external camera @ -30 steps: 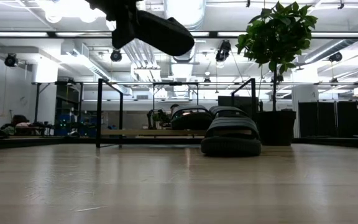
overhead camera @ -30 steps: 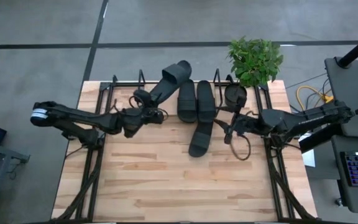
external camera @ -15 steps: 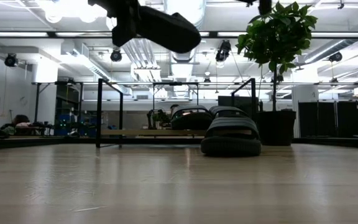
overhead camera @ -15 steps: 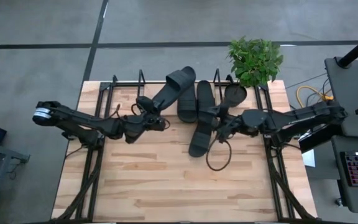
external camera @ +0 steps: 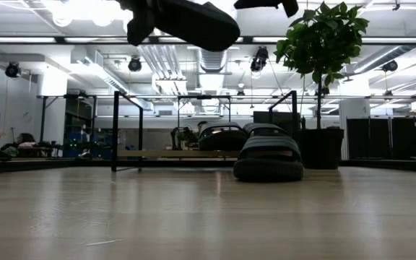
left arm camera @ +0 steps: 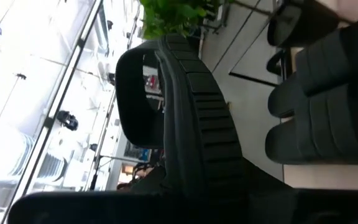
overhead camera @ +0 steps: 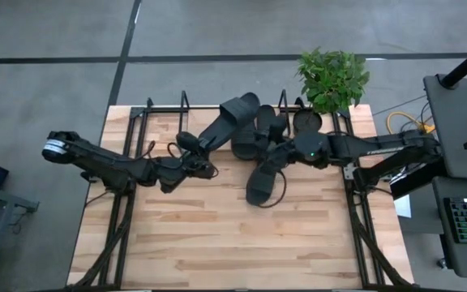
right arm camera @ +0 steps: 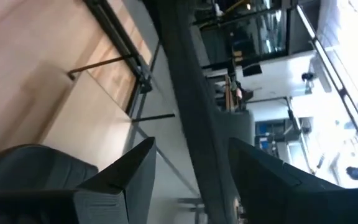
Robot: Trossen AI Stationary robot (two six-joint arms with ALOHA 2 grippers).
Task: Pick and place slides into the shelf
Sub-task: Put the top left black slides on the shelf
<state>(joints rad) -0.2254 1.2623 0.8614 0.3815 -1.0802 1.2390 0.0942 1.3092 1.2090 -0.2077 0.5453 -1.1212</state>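
My left gripper point(overhead camera: 191, 162) is shut on a black slide point(overhead camera: 227, 122) and holds it in the air over the shelf point(overhead camera: 184, 104). The slide also shows at the top of the low view point(external camera: 193, 18). Two more slides point(overhead camera: 246, 138) point(overhead camera: 267, 126) lie side by side on the shelf board point(external camera: 165, 154). Another slide point(overhead camera: 262, 180) lies flat on the table in front of them. My right gripper point(overhead camera: 278, 146) is open above the two slides on the shelf. Its fingers point(right arm camera: 126, 174) stand apart with nothing held. My left gripper holds the slide by its near end point(overhead camera: 203, 151), the end away from the strap point(left arm camera: 138, 93). The fingers come from the table's left and lie along the slide; the gripper itself hides the place of contact. The slide is lifted clear and tilted, its ribbed sole point(left arm camera: 210, 137) toward the wrist camera.
A black pot point(overhead camera: 306, 122) with a green plant point(overhead camera: 332, 77) stands at the table's far right, beside the shelf's right wire upright point(overhead camera: 282, 101). Open tabletop point(overhead camera: 217, 235) lies toward the near edge. A loose cable loop point(overhead camera: 278, 191) hangs below my right arm.
My left gripper has carried the slide a little toward the table's near edge, still shut on it. My right gripper has gone toward the table's left and far edge, from beside the lying slide to above the slides on the shelf.
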